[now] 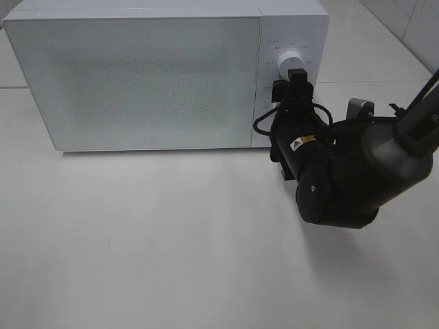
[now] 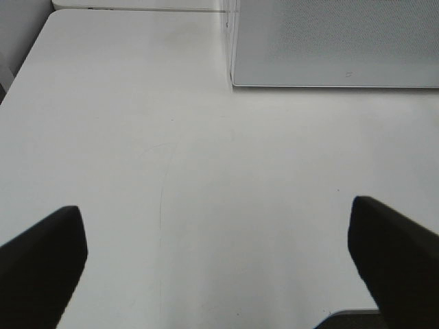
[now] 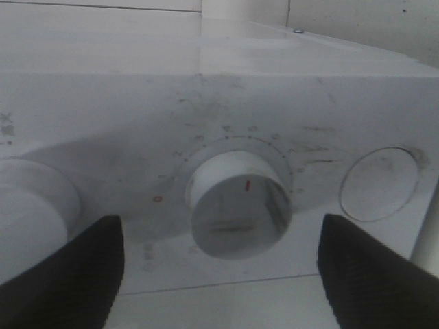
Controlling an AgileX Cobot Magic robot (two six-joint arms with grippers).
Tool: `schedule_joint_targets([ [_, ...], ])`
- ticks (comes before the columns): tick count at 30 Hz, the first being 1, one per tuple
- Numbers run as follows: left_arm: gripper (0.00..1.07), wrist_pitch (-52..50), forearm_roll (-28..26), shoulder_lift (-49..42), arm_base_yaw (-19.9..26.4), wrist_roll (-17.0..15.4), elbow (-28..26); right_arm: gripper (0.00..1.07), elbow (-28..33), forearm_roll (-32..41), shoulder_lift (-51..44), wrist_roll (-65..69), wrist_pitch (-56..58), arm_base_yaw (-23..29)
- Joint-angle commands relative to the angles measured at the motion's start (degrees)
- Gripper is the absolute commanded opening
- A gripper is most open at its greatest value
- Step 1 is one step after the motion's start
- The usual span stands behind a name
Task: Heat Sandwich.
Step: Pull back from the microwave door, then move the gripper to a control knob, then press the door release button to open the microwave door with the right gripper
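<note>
The sandwich is out of view. The white microwave (image 1: 137,75) stands at the back of the table with its door shut. At its control panel, my right gripper (image 1: 289,88) is just below the upper dial (image 1: 291,60). In the right wrist view this gripper (image 3: 219,229) is open. Its fingers stand wide on either side of a white timer dial (image 3: 236,205) with a red mark and do not touch it. My left gripper (image 2: 219,257) is open over the bare white table (image 2: 171,171), with nothing between its fingers.
The right arm's black wrist and elbow (image 1: 336,178) hang over the table in front of the panel. A second dial (image 3: 27,212) and a round button (image 3: 378,184) flank the timer dial. The microwave's lower corner (image 2: 236,79) lies ahead of the left gripper.
</note>
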State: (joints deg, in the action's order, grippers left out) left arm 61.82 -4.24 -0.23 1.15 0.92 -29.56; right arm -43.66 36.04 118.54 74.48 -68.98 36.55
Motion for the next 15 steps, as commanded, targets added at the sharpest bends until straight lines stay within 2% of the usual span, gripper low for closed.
schedule_joint_targets([
  [1, 0.98, -0.5, -0.6, -1.5, 0.1, 0.0, 0.1, 0.76, 2.2, -1.6, -1.7, -1.4, 0.6, 0.2],
  [15, 0.98, -0.5, -0.6, -1.5, 0.1, 0.0, 0.1, 0.76, 12.3, -11.1, -12.7, -11.7, 9.2, 0.2],
])
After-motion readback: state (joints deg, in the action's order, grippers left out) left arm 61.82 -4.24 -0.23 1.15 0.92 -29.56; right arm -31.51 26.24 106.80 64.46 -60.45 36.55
